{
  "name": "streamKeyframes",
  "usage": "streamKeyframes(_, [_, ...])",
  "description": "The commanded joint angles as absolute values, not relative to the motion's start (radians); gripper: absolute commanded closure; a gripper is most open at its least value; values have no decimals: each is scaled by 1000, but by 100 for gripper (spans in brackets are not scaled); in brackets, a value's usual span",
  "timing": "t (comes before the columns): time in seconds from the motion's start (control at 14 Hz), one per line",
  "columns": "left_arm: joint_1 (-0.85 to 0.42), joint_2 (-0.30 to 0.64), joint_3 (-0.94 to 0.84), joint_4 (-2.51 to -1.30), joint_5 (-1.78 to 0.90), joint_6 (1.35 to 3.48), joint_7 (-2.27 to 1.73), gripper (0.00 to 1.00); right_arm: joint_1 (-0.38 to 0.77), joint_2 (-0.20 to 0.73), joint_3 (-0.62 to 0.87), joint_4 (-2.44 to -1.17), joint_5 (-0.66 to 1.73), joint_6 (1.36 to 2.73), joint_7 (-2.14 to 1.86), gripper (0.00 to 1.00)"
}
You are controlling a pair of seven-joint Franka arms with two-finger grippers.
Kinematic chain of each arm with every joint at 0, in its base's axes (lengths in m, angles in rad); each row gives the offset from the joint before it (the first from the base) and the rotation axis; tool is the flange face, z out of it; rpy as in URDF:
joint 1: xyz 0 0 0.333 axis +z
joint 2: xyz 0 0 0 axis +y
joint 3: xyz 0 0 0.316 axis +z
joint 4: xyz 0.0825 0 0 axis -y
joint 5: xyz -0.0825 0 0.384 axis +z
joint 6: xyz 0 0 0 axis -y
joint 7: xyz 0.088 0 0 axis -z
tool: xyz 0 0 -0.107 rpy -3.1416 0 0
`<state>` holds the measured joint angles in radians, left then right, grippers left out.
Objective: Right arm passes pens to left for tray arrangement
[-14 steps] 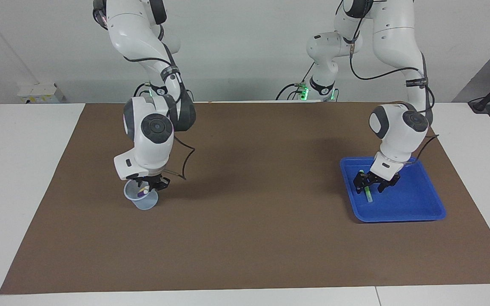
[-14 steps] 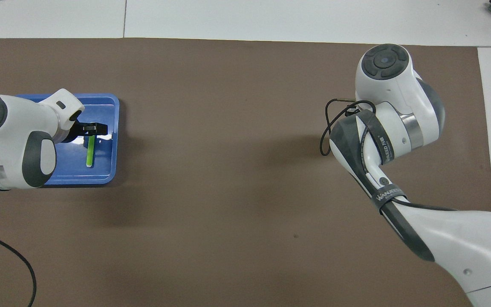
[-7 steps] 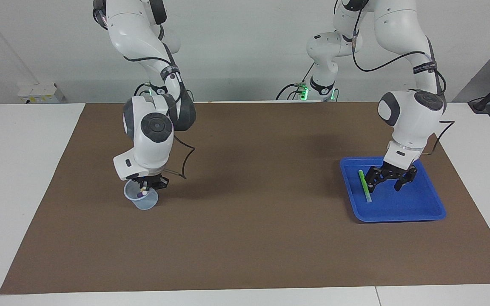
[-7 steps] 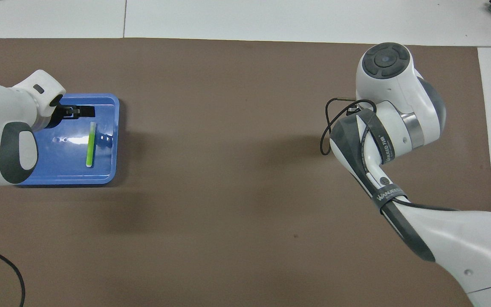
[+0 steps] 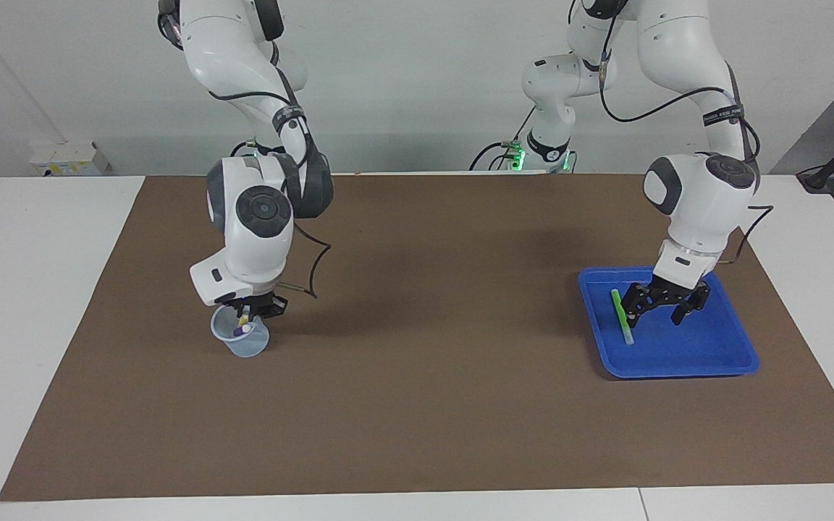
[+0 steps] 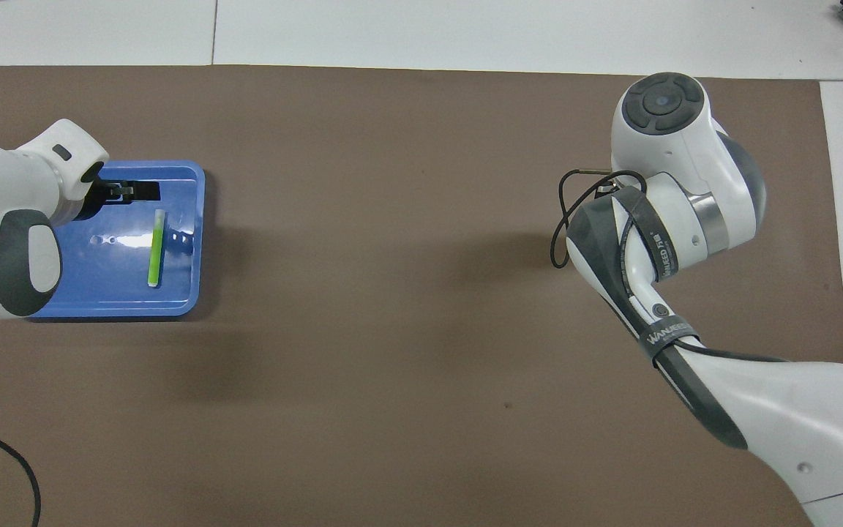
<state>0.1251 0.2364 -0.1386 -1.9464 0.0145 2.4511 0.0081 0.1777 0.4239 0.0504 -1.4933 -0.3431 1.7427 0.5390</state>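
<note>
I see the green pen (image 5: 621, 316) lying flat in the tray (image 5: 721, 362), along the tray's side that faces mid-counter; the tray sits on the brown mat (image 5: 431, 405) toward the left arm's end of the counter (image 5: 40, 289); my left claw (image 5: 664, 316) hangs low over the tray just beside the pen, not touching it, fingers spread wide and holding nothing; from overhead the claw (image 6: 129, 192) shows over the tray's edge farthest from the robots. Toward the right arm's end stands the cup (image 5: 241, 341), with a purple pen (image 5: 235, 333) inside it and whitish tips showing at its mouth; my right claw (image 5: 247, 315) is at the cup's rim, pinched narrow on a yellow pen (image 5: 244, 320) standing in the cup.
</note>
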Motion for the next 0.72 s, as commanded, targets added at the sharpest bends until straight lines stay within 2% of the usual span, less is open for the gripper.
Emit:
streamKeyframes(0.0, [133, 201, -138, -1876, 29, 2303, -2, 0, 176, 414, 66, -1404, -304, 1652, 497, 100])
streamKeyframes(0.29, [138, 143, -137, -1868, 29, 2286, -2, 0, 181, 365, 99, -1394, -311, 1577, 433, 100])
streamKeyframes(0.64, [251, 127, -137, -1841, 32, 2281, 24, 0, 172, 351, 193, -1273, -290, 1470, 416, 100])
